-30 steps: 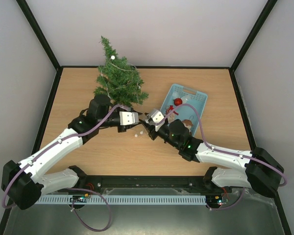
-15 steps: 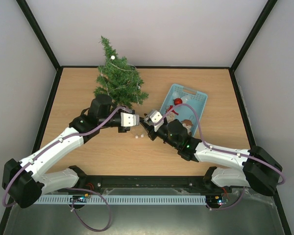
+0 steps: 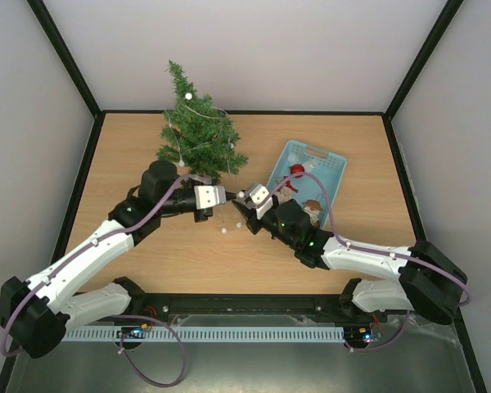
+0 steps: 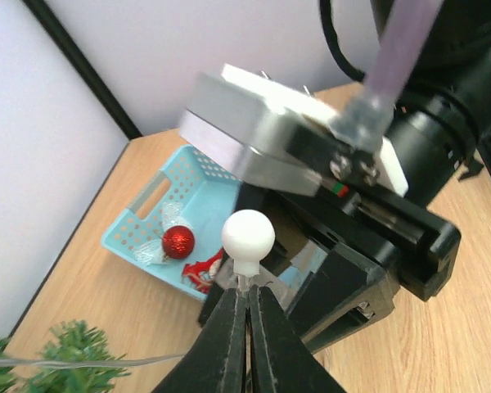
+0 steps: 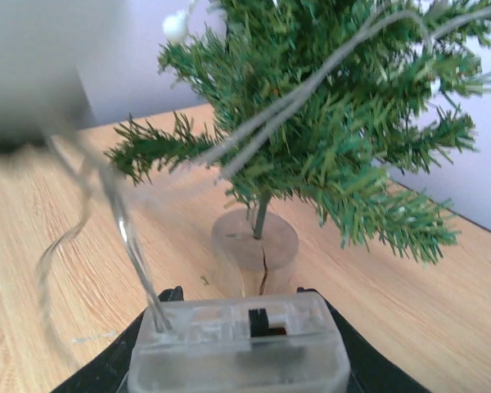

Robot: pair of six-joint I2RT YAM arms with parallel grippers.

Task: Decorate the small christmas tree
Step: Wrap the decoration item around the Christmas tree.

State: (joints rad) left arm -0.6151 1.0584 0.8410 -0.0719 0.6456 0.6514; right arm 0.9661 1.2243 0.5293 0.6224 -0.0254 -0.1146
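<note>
Top view: small christmas tree (image 3: 198,135) stood near desk's (image 3: 352,147) far edge, left of middle, just beyond left gripper (image 3: 221,197). Right gripper (image 3: 245,201) faced it, tips near.

Left wrist: left gripper clenched on thin stem under white bulb (image 4: 248,235). Tree tips at frame's lower left.

Right wrist: right gripper grasped clear box (image 5: 239,340). Tree just ahead, trunk base on desk.
</note>
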